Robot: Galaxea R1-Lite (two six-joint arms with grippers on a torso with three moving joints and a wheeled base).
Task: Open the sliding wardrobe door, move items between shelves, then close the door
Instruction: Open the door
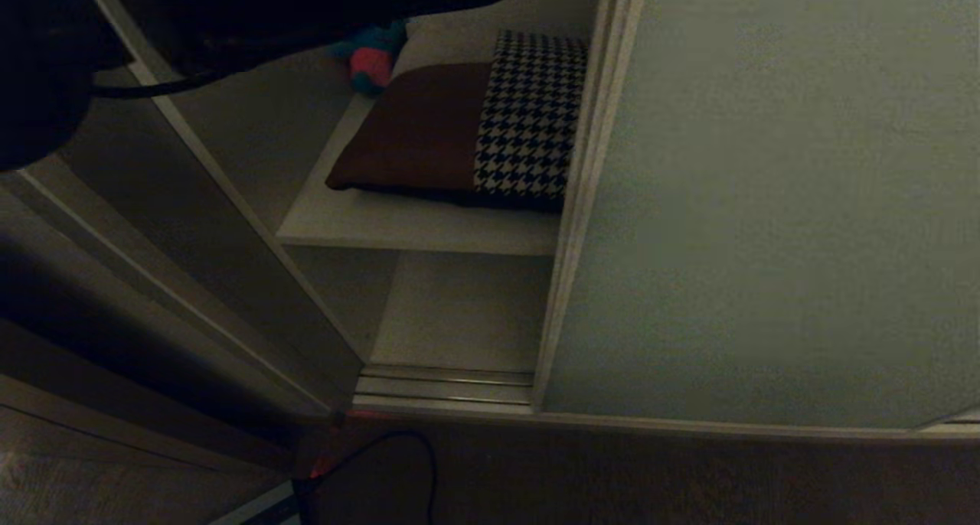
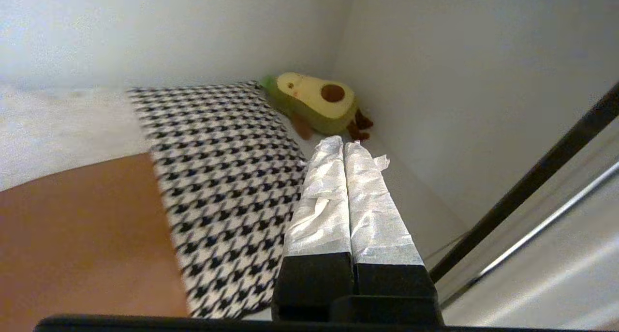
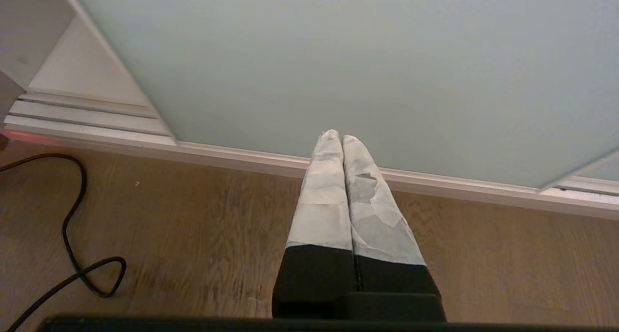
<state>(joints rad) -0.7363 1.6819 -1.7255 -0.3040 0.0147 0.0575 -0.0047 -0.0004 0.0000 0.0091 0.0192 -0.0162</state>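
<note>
Left wrist view shows the left gripper (image 2: 343,145) with jaws pressed together on nothing, hovering beside the cushion (image 2: 213,187), which lies flat on the shelf (image 1: 413,223) near an avocado toy (image 2: 314,102). Closed fingers could merely shove the cushion toward the toy. The sliding wardrobe door (image 1: 766,203) hides the cushion's far edge; the right gripper (image 3: 342,138), shut and empty, hangs above the floor.

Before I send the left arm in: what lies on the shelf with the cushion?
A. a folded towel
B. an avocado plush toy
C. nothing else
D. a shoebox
B: the left wrist view shows an avocado plush toy in the corner behind the cushion.
</note>
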